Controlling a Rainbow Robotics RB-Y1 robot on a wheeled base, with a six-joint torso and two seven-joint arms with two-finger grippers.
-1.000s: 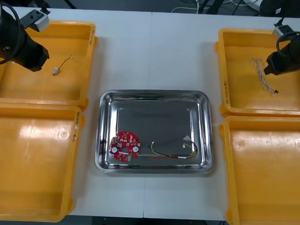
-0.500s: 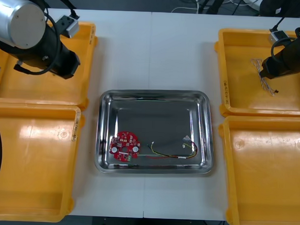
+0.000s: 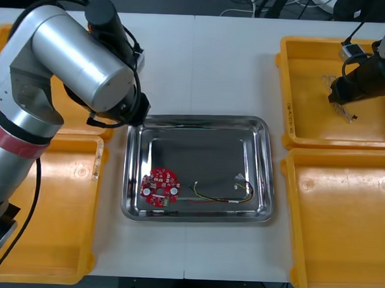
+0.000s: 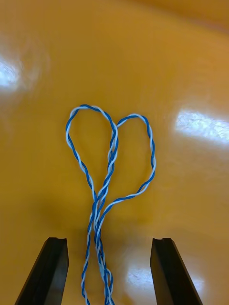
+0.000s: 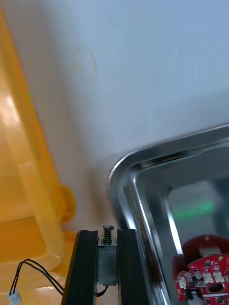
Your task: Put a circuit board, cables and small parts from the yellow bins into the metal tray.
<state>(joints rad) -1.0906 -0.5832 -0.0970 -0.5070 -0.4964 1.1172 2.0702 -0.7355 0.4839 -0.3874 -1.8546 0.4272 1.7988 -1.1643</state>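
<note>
The circuit board (image 3: 160,186) and the red and yellow cable (image 3: 223,195) lie in the near end of the metal tray (image 3: 200,118); the left claw (image 5: 107,234), clenched on a small metal part (image 5: 107,264) trailing a black cable (image 5: 45,272), has swung from the far left bin (image 3: 1,46) to the tray's far left corner, so a drop seems close. Farther off, the right claw (image 4: 109,240) has sunk into the far right yellow bin (image 3: 376,128), released and astride the blue and white cable (image 4: 112,157). The labels (image 3: 97,169) on the bin rims are too small to read.
</note>
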